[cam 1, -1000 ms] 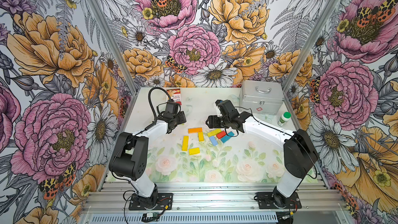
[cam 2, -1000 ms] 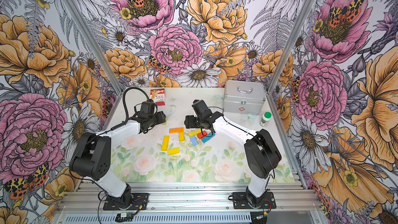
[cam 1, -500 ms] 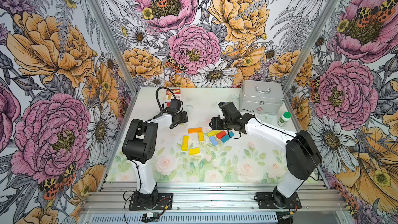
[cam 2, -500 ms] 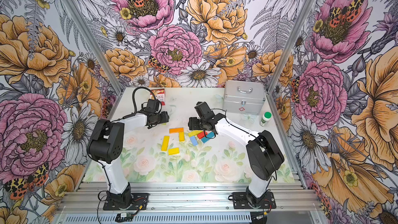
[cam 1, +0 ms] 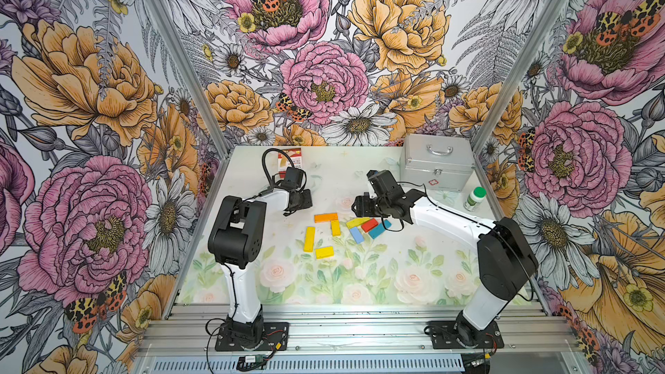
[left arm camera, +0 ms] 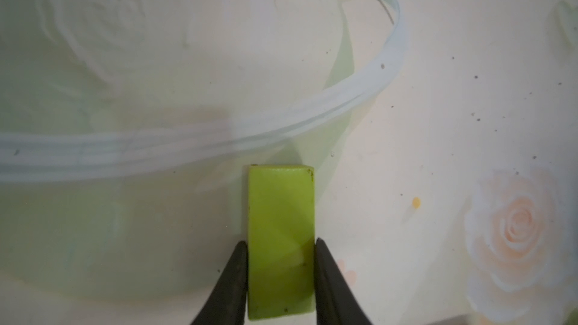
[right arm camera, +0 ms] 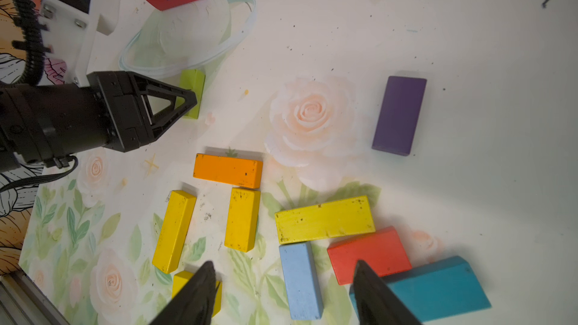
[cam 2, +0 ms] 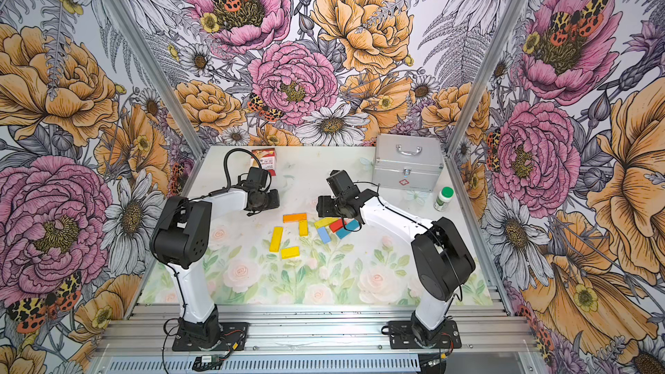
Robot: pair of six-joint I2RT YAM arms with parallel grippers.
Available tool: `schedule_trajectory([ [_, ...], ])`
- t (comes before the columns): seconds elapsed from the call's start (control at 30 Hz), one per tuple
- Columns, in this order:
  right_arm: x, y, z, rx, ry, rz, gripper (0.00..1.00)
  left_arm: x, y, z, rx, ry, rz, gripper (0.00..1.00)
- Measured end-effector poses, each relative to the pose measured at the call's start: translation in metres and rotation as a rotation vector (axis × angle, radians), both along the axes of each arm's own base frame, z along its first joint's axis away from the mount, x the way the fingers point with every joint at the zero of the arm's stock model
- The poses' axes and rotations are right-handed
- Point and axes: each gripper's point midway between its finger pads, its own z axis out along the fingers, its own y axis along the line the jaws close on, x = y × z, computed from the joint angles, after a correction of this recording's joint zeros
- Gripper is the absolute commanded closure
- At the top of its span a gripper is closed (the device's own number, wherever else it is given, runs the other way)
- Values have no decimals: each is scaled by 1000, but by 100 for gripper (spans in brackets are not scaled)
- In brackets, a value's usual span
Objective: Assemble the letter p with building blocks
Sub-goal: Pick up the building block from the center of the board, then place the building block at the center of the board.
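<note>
Green block (left arm camera: 281, 242) pinched on the table (cam 1: 396, 275), apart from the rest.
My left jaws press its two long sides, just beside a clear plastic rim (left arm camera: 312, 104). My right jaws stand spread wide, hovering over a yellow block (right arm camera: 323, 218), a red block (right arm camera: 369, 254) and a light blue block (right arm camera: 300, 279).

Lime-green block (left arm camera: 281, 239), orange block (right arm camera: 227, 170), purple block (right arm camera: 398, 115), rose-printed pale table (cam 1: 360, 282), floral walls (cam 1: 324, 77).

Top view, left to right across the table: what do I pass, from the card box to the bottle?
Card box → long yellow block → orange block → light blue block → teal block → case → bottle. The other blocks overlap these, so they are left out.
</note>
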Motion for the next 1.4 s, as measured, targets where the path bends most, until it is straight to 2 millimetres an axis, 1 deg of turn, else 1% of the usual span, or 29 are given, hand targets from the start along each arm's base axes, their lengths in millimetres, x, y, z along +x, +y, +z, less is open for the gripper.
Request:
schedule_trajectory([
  [0.13,-2,-2,-4,-7,7,-1,30,0,0,0,-1,-8,-2,95],
  [0.37,-4,-3,-8,-13,15,-1,30,-14,2,0,-6,2,-6,98],
  [0.6,-7,-6,-14,-25,27,-3,30,-33,-1,-1,-31,13,-15,100],
  [0.7,-9,-8,-17,-32,31,-6,30,-49,-4,0,-45,24,-25,100],
  [0.83,-11,-11,-19,-37,33,-8,30,-70,-15,0,-61,46,-48,100],
  [0.97,-11,-11,-17,-35,30,-8,30,-85,-23,0,-77,62,-61,100],
  [1.4,-24,-23,-19,-47,27,-17,30,-117,-22,0,-98,108,-35,100],
])
